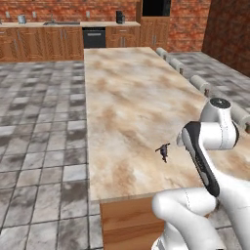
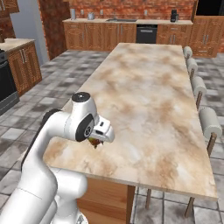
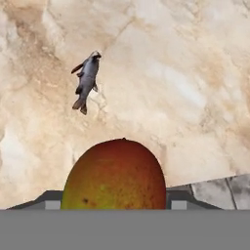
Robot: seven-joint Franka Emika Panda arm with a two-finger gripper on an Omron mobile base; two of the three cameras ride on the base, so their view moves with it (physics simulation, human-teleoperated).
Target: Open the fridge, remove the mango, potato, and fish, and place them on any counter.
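The red-orange mango (image 3: 114, 176) sits between my two fingertips, and my gripper (image 3: 114, 204) is shut on it just above the counter (image 3: 185, 73). From the right base view, a sliver of the mango (image 2: 93, 142) shows under the hand, with the gripper (image 2: 94, 144) near the island's near left corner. The small dark grey fish (image 3: 87, 80) lies flat on the marbled stone a short way beyond the mango. The left base view has the fish (image 1: 163, 151) on the counter (image 1: 132, 97) close to my arm. The fridge and the potato are out of view.
Padded stools (image 2: 210, 122) line the island's right side. The counter's front edge (image 3: 215, 178) runs just beside the mango, with tiled floor below. Wooden wall cabinets with a dark dishwasher (image 1: 94, 37) stand far back. A black stove (image 2: 6, 87) stands at the left.
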